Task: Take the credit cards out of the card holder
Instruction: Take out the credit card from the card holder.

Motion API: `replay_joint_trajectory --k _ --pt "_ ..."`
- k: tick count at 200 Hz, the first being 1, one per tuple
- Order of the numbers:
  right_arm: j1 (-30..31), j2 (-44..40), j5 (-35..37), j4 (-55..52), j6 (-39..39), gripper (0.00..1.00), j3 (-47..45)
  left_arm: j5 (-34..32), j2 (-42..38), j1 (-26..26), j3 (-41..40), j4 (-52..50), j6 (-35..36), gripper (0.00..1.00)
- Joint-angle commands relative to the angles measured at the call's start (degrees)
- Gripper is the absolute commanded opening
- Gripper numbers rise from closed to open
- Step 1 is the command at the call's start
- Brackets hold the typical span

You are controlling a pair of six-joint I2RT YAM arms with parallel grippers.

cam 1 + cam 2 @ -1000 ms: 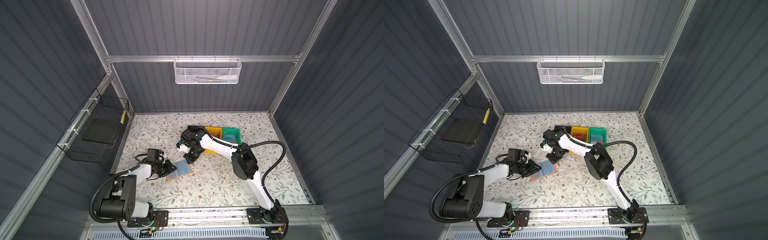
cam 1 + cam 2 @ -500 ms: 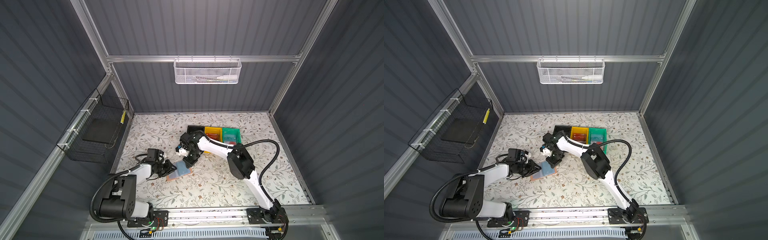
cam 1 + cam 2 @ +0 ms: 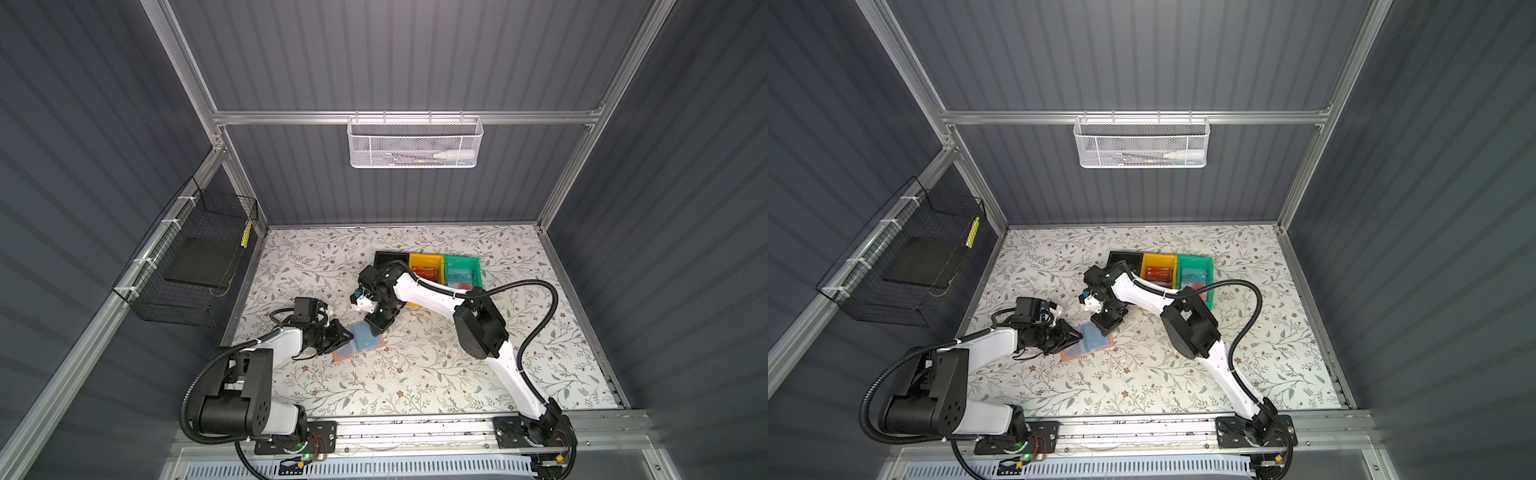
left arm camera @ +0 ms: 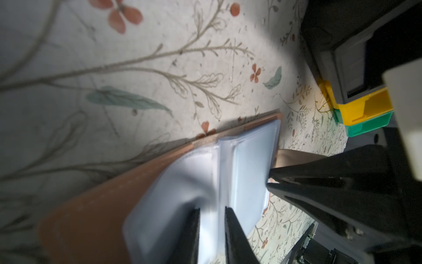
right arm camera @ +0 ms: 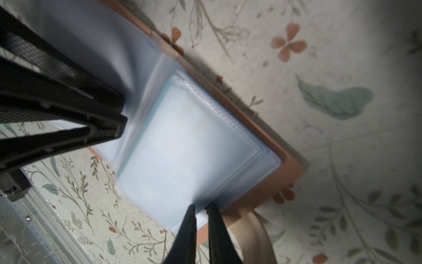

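Note:
The tan card holder (image 3: 376, 344) (image 3: 1106, 343) lies open on the floral table, bluish sleeves up. My left gripper (image 3: 347, 336) (image 4: 212, 212) is shut on a raised fold of its sleeves near the spine. My right gripper (image 3: 376, 330) (image 5: 201, 210) stands at the opposite edge, jaws almost together, tips against the top sleeve's rim; I cannot tell if anything is pinched. A pale credit card with a teal edge (image 5: 182, 141) shows inside that sleeve. A red card (image 3: 426, 274) lies in the yellow bin and a teal one (image 3: 457, 276) in the green bin.
Black (image 3: 388, 257), yellow (image 3: 426, 259) and green (image 3: 461, 261) bins stand in a row just behind the right arm. The holder's tan strap (image 5: 251, 233) trails beside my right fingertips. A black wire basket (image 3: 199, 266) hangs on the left wall and a white mesh basket (image 3: 413, 143) on the back wall.
My right gripper has shifted only slightly at the card holder's far edge. The left gripper and the holder have stayed put.

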Motion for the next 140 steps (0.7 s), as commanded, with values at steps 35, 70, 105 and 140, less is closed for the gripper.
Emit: replay_joint_trajectory --k 35,70,105,140 --pt "-0.16 2.56 3.37 -2.45 -1.33 0.16 1.52 -7.51 3.23 0.24 -2.73 -5.02 0.78 0.23" --pt "0.16 3.21 2.50 -2.96 -1.43 0.16 1.94 -7.56 3.08 0.24 -2.82 -4.85 0.73 0.23" --pt "1.31 4.40 1.49 -3.14 -1.47 0.16 2.19 -7.53 2.90 0.24 -3.06 -4.75 0.63 0.23" --pt "2.10 5.12 0.88 -3.25 -1.37 0.16 2.86 -7.55 2.73 0.24 -3.11 -4.76 0.62 0.23"
